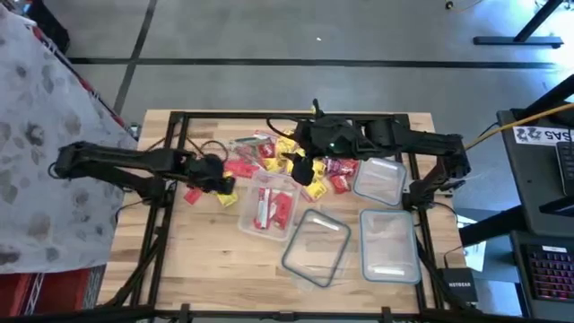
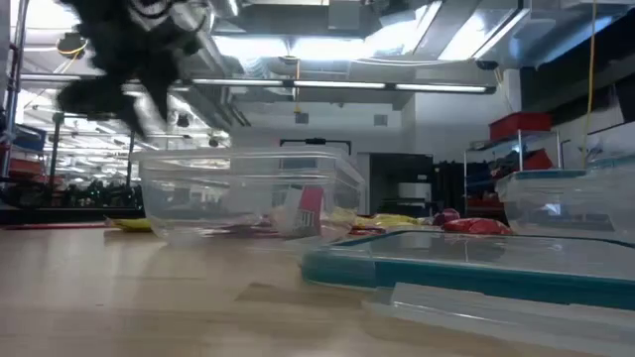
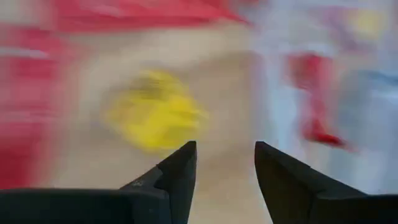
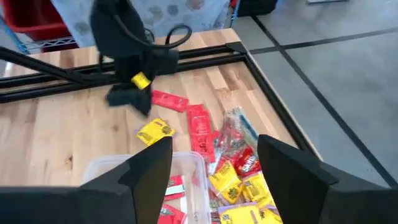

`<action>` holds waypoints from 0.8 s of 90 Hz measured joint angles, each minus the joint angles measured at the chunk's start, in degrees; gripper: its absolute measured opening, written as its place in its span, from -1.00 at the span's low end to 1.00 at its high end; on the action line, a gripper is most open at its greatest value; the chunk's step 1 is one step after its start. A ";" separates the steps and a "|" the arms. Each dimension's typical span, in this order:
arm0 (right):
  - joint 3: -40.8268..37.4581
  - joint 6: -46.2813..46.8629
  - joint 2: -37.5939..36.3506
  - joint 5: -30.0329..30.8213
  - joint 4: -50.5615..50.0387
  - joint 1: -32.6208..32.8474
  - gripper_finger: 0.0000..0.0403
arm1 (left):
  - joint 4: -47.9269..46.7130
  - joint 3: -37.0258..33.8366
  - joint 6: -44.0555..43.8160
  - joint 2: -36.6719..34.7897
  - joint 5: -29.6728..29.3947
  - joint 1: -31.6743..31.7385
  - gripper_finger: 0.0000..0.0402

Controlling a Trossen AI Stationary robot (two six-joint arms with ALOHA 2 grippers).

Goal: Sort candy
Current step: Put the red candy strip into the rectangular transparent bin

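Candy (image 1: 287, 160) lies in a loose heap on the wooden table (image 1: 206, 260), toward its far middle, with red and yellow pieces mixed and a few silvery-clear wrappers at the far edge of the heap. Several red pieces sit inside a clear box (image 1: 269, 205) just in front of the heap; the longest of them run roughly front to back along the box's long axis. Two more clear containers stand to the right: one near the heap (image 1: 379, 179) and one at the front right (image 1: 389, 244); a tilted lid lies at the front middle.

The left gripper (image 1: 218, 182) is low over the table left of the box, beside stray pieces: a red candy (image 1: 192, 195) and a yellow candy (image 1: 227, 198) lying flat on the wood. In the left wrist view its fingers (image 3: 177, 174) stand apart with nothing between them, and a blurred yellow piece (image 3: 155, 115) lies on the table just beyond the tips. In the right wrist view that same arm carries a small yellow spot near its tip; whether it is candy I cannot tell.

The right gripper (image 1: 309, 170) hovers over the heap's right part, above the box's far corner. Its fingers (image 4: 292, 168) are spread wide and empty, with yellow and red pieces (image 4: 239, 180) below.
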 joint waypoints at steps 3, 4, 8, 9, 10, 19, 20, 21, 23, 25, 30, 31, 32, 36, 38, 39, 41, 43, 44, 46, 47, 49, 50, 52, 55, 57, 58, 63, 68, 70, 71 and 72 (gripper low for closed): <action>0.00 -0.21 0.00 0.00 0.06 0.00 0.11 | -3.58 -0.06 -0.14 -0.18 -3.31 -0.22 -0.29; 0.00 -0.24 0.00 0.00 0.06 0.00 0.11 | -4.52 -0.16 -0.25 -0.26 -4.29 -0.27 -0.29; 0.00 -0.33 0.00 0.00 0.20 -0.02 0.11 | -7.89 -0.77 -1.23 -0.48 -7.87 -0.34 -0.29; 0.00 -0.33 0.00 0.01 0.28 -0.02 0.11 | -8.59 -0.96 -1.76 -0.48 -8.69 -0.34 -0.29; 0.00 -0.33 0.00 0.01 0.34 -0.03 0.11 | -9.17 -1.15 -2.24 -0.47 -9.36 -0.33 -0.29; 0.00 -0.51 0.00 0.42 0.87 -0.04 0.11 | -9.89 -3.84 -5.55 -0.48 -9.77 0.98 -0.29; 0.00 -0.52 0.00 0.45 0.98 -0.04 0.11 | -9.75 -4.24 -5.69 -0.48 -9.13 1.27 -0.29; 0.00 -0.53 0.00 0.47 1.10 -0.05 0.11 | -9.62 -4.67 -5.69 -0.48 -8.42 1.57 -0.29; 0.00 -0.54 0.00 0.45 1.33 -0.07 0.11 | -9.30 -5.51 -5.56 -0.43 -6.86 2.18 -0.29; 0.00 -0.53 0.00 0.49 1.52 -0.07 0.11 | -8.65 -6.45 -5.00 -0.39 -5.48 2.70 -0.29; 0.00 -0.50 0.00 0.50 1.70 -0.07 0.11 | -5.48 -8.84 -3.30 -0.35 -2.92 3.68 -0.29; 0.00 -0.51 0.00 0.49 1.70 -0.06 0.11 | -4.88 -9.36 -3.18 -0.35 -2.56 3.85 -0.29; 0.00 -0.51 0.00 0.47 1.70 -0.05 0.11 | -4.47 -9.93 -2.98 -0.32 -2.22 4.03 -0.29; 0.00 -0.51 0.01 0.43 1.80 -0.07 0.11 | -2.30 -11.51 -1.89 0.17 -1.56 4.73 -0.29; 0.00 -0.51 0.10 0.43 1.95 -0.07 0.11 | -1.36 -12.31 -1.39 0.38 -1.53 5.23 -0.29; 0.00 -0.51 0.17 0.43 2.05 -0.07 0.11 | -1.02 -12.69 -1.22 0.44 -1.57 5.47 -0.29; 0.00 -0.51 0.26 0.43 2.17 -0.07 0.11 | -0.42 -13.21 -1.06 0.71 -1.56 6.17 -0.29; 0.00 -0.51 0.27 0.41 2.23 -0.06 0.11 | 0.30 -13.71 -1.01 0.88 -1.59 6.84 -0.29; 0.00 -0.51 0.29 0.41 2.24 -0.05 0.11 | 0.79 -14.07 -0.91 1.03 -1.65 7.16 -0.29; 0.00 -0.52 0.36 0.35 2.23 -0.05 0.11 | 1.30 -14.74 -0.77 1.24 -1.50 7.69 -0.29; -0.01 -0.51 0.37 0.21 2.23 -0.05 0.11 | 1.41 -15.05 -0.69 1.45 -1.29 7.99 -0.29; -0.02 -0.51 0.39 -0.05 2.25 -0.06 0.11 | 2.10 -15.61 -0.67 1.58 -0.99 8.48 -0.29; -0.02 -0.51 0.39 -0.05 2.29 -0.05 0.11 | 2.43 -15.88 -0.70 1.74 -0.77 8.78 -0.29; -0.04 -0.51 0.39 -0.05 2.45 -0.04 0.11 | 2.69 -16.47 -0.75 1.89 -0.29 9.30 -0.29; -0.02 -0.51 0.39 -0.07 2.75 -0.06 0.11 | 3.24 -17.35 -0.68 2.18 0.27 9.90 -0.29; -0.04 -0.51 0.39 -0.04 2.92 -0.06 0.11 | 3.84 -17.79 -0.67 2.39 0.81 10.25 -0.29; -0.04 -0.51 0.39 -0.03 3.01 -0.05 0.11 | 4.16 -18.05 -0.67 2.46 1.10 10.43 -0.29; -0.02 -0.48 0.37 -0.05 3.03 -0.04 0.11 | 5.93 -19.57 -0.60 3.04 2.36 11.05 -0.29; -0.02 -0.35 0.38 -0.33 2.87 -0.04 0.11 | 6.97 -20.50 -0.62 3.60 3.03 11.24 -0.29; -0.03 -0.33 0.39 -0.71 2.75 -0.04 0.11 | 7.39 -20.89 -0.65 3.89 3.24 11.24 -0.29; -0.04 -0.31 0.39 -0.94 2.70 -0.04 0.11 | 7.57 -21.05 -0.67 4.02 3.35 11.23 -0.29; -0.04 -0.29 0.39 -1.16 2.67 -0.04 0.11 | 7.67 -21.18 -0.68 4.07 3.47 11.18 -0.29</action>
